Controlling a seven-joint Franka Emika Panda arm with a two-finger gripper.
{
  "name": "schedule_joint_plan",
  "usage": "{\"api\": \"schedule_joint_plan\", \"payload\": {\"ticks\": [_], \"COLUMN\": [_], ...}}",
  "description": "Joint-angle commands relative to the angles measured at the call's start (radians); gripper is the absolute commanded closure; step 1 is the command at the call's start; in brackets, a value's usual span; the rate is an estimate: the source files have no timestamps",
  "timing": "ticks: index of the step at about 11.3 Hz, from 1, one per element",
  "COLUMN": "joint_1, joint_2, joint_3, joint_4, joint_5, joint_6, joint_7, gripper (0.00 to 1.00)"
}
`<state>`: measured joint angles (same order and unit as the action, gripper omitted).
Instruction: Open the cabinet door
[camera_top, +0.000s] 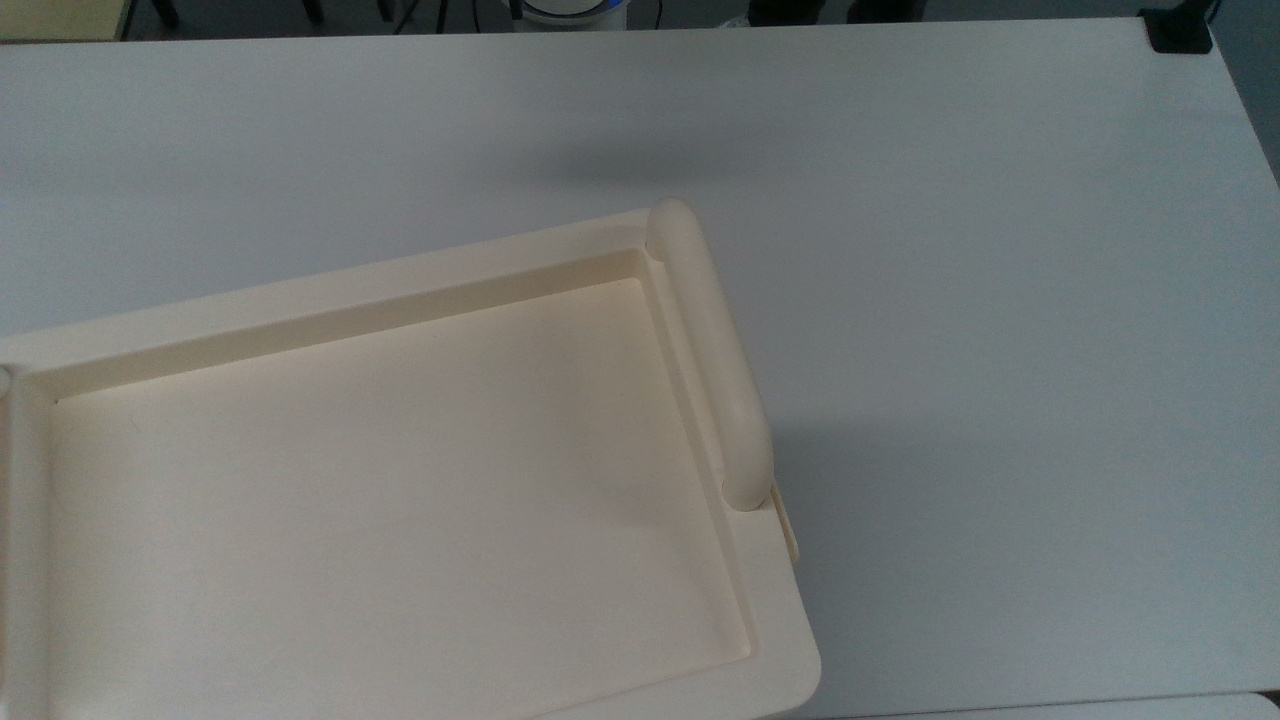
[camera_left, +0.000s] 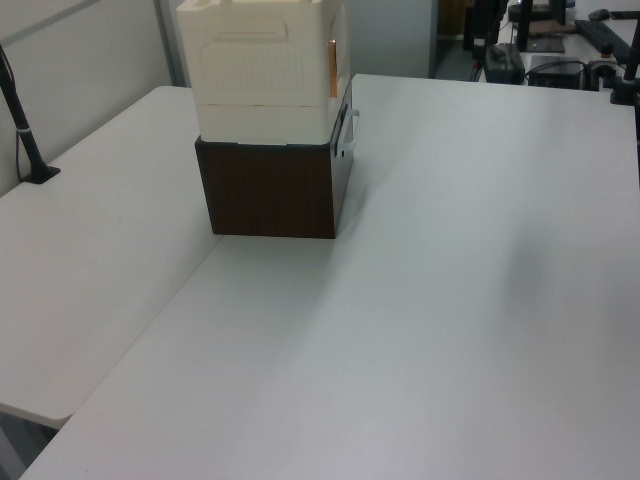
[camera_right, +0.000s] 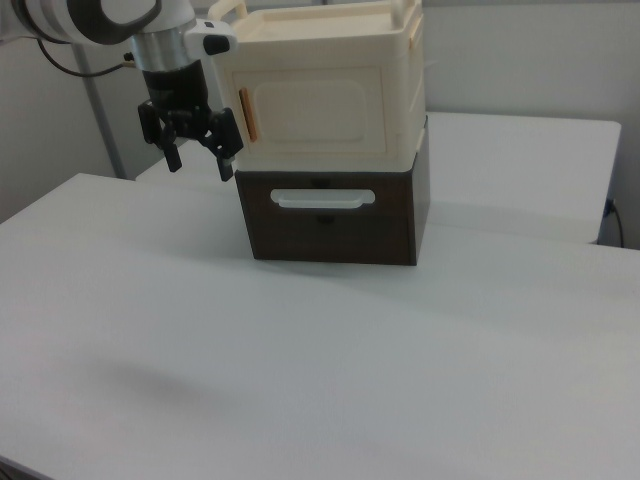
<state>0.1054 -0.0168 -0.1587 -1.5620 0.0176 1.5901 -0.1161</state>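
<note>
Dark brown drawer box, white table

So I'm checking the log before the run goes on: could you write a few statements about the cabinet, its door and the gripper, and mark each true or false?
1. The cabinet stands on a dark brown box. True.
2. The cabinet door is swung wide open. False: it sits flush with the cabinet's front.
3. The gripper is open. True.
4. The gripper holds the white handle. False: it hangs beside the door's orange-strip edge, at the right view's left, gripping nothing.
5. The table before the box is bare. True.
</note>
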Motion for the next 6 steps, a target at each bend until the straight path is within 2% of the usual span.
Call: {"api": "schedule_joint_plan", "payload": {"ticks": [1, 6], "joint_1": [-0.023, -0.027], "joint_2": [-0.009, 0.004], "joint_3": [-0.005, -0.005], "joint_4": [-0.013, -0.02], "joint_5": [-0.016, -0.004], "joint_6": [0.045, 0.318], "joint_7": [-0.269, -0.266], "gripper": [0.02, 0.0]}}
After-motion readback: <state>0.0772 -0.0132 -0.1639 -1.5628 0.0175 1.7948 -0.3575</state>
